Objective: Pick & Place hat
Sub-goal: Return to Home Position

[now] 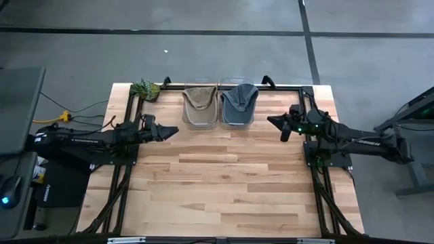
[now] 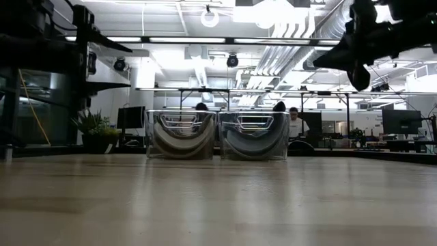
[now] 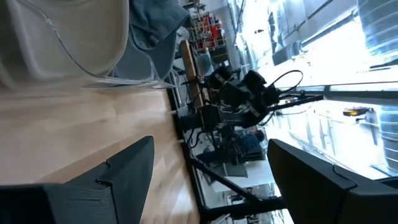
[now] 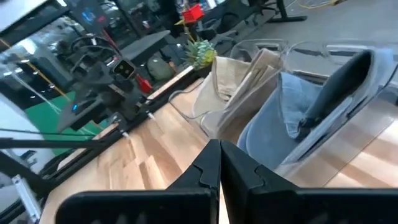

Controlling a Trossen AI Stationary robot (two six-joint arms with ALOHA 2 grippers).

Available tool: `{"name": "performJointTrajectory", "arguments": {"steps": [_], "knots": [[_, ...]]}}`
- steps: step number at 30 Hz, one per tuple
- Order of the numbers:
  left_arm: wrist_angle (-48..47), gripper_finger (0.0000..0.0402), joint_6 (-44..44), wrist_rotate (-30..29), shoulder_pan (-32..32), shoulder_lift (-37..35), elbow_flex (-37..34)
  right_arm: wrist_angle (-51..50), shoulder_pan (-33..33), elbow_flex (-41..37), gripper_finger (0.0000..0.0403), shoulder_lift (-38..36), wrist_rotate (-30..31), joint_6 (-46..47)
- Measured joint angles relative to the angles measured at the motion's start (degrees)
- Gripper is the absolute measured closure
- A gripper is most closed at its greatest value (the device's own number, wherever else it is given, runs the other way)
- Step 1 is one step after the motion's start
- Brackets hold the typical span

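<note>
Two caps sit side by side at the table's far edge, each in its own clear bin: a tan hat (image 1: 200,106) (image 2: 181,137) (image 4: 239,84) and a blue-grey hat (image 1: 239,105) (image 2: 254,137) (image 4: 289,118). My left gripper (image 1: 173,131) (image 3: 211,142) hovers open above the table, left of the tan hat and pointing right. My right gripper (image 1: 272,121) (image 4: 219,144) hangs shut in the air right of the blue-grey hat, pointing left. Neither gripper touches a hat.
A small green plant (image 1: 145,89) stands at the far left corner. A black frame rail (image 1: 285,86) runs along the far edge behind the bins. Bare wooden tabletop (image 1: 224,183) stretches from the bins to the near edge. People show in the room beyond (image 2: 293,123).
</note>
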Motion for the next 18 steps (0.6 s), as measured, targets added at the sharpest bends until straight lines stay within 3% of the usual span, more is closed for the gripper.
{"name": "performJointTrajectory", "arguments": {"steps": [11,18], "knots": [[-0.40,0.0110,-2.98,-8.71,-0.93,0.04,-0.10,5.43,-1.85,-9.75,0.0403,-10.86,-2.53,2.02],[-0.41,0.0110,-3.02,-9.06,-0.93,0.04,-0.15,5.41,-1.86,-13.28,0.0403,-17.24,-1.30,0.49]]}}
